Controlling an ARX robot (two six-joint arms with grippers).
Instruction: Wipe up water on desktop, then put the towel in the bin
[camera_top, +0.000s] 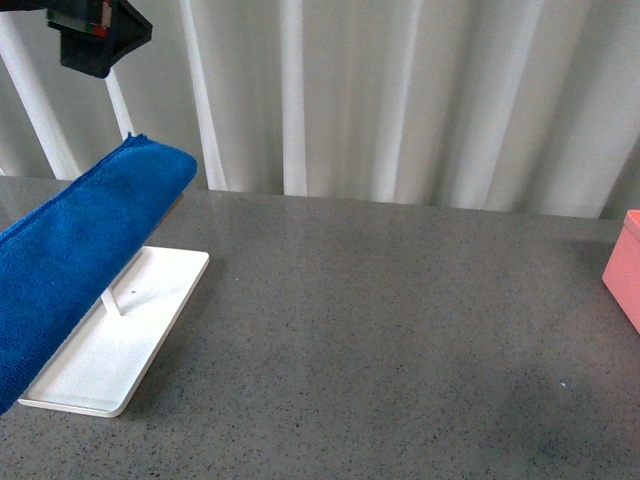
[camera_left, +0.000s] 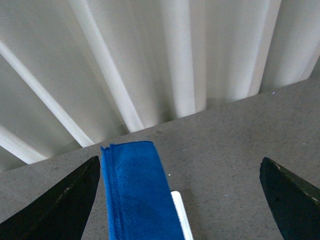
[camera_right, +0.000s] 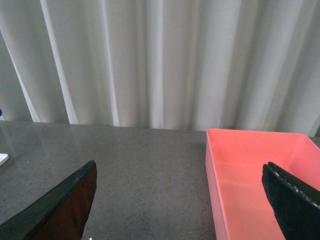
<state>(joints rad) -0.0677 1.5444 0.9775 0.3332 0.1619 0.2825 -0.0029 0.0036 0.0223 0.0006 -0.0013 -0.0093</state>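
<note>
The blue towel (camera_top: 80, 250) hangs folded over a rod above the white tray (camera_top: 150, 330) at the left of the desktop (camera_top: 380, 330). In the left wrist view the towel (camera_left: 135, 195) lies below my left gripper (camera_left: 178, 161), near one finger; that gripper is open and holds nothing. My right gripper (camera_right: 179, 166) is open over bare desktop (camera_right: 140, 175), with the salmon-pink bin (camera_right: 260, 165) beside and partly under its other finger. The bin (camera_top: 625, 265) shows only as an edge at the far right of the front view. Water is not visible in these views.
A white pleated curtain (camera_top: 400, 100) closes off the back of the desktop. A thin white rod (camera_top: 112, 300) stands on the tray under the towel. A black part of an arm (camera_top: 95, 35) shows at the top left corner.
</note>
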